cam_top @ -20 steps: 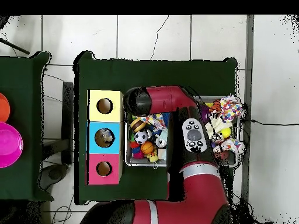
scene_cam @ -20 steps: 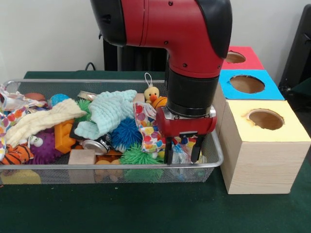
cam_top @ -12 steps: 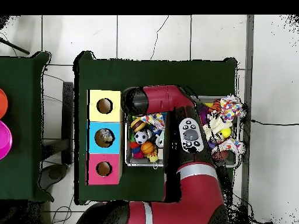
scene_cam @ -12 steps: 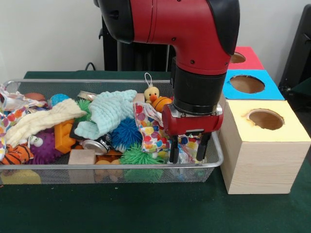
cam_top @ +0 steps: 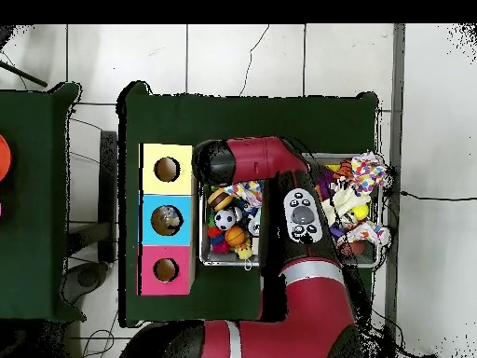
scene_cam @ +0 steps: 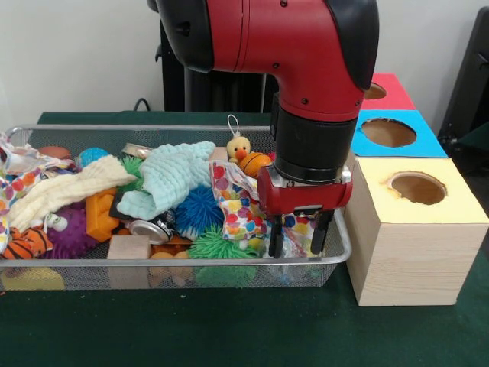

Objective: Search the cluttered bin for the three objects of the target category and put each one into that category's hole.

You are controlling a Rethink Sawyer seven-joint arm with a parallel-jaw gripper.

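Gripper (scene_cam: 299,238) released, 2 black fingers (scene_cam: 275,238) spread, hanging low at wire bin's (scene_cam: 340,243) 3 o'clock end, above polka-dot cloth (scene_cam: 234,200). Nothing grasped. Target category can't be told. Yellow box (scene_cam: 416,237) w/ hole sits just beside bin at 3 o'clock; blue box (scene_cam: 393,133) and red box (scene_cam: 382,90) behind it.

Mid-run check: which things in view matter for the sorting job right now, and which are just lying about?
Job:
wire bin
gripper, open, low at the bin's end by the boxes
yellow box, blue box, red box, each with a hole

Lying about:
green table cloth
pink and orange things on the side table
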